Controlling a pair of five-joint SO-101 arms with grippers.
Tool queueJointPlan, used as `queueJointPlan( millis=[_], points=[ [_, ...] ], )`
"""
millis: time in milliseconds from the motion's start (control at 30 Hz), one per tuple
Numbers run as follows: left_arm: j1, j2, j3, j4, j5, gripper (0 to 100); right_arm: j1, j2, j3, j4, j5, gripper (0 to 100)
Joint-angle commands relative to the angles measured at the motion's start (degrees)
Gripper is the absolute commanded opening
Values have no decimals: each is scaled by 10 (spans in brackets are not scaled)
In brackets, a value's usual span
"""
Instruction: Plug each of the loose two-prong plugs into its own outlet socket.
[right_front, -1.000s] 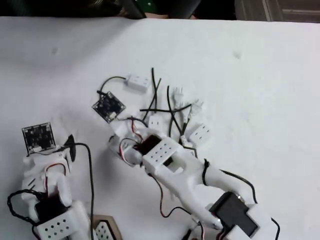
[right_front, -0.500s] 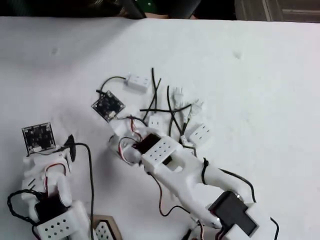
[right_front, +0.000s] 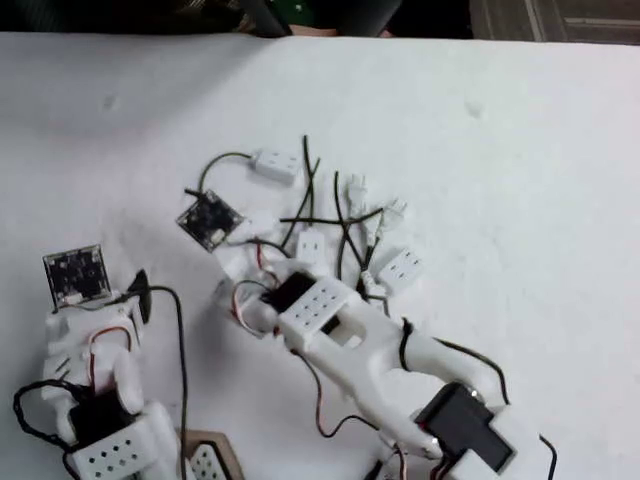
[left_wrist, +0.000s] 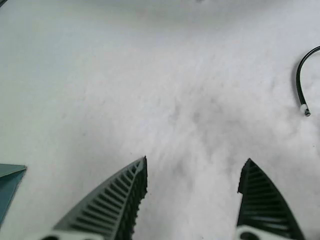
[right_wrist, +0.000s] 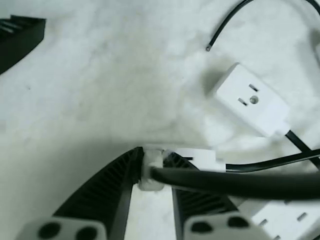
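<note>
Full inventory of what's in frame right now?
outlet sockets: 4 in the high view, white, mid-table
loose plugs: 2, white on black leads, between the sockets
held plug: 1, white, black lead, in the right gripper
cords: several, black, tangled among the sockets
table: 1, white
left gripper: black fingers, open over bare table
right gripper: black fingers, shut on the held plug, by the sockets

2 white arms, black ribbed tool fingers, red wires, black cables
</note>
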Motion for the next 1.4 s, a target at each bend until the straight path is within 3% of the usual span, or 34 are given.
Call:
queueJointPlan(
  millis=[0,300,800,1033,1367],
  points=[
    [-3,-6,-4,-11,-3,294,0,7,-1,-1,0,17],
    [-3,-6,-4,-11,-3,294,0,101,-25,-1,5,17],
    [-2,-6,-4,-11,-3,294,6,44,-22,28,43,25],
    [10,-6,2,-11,-4,294,5,-1,-25,106,40,267],
    [16,-6,6,-14,-5,294,7,14,-25,88,40,263]
  ],
)
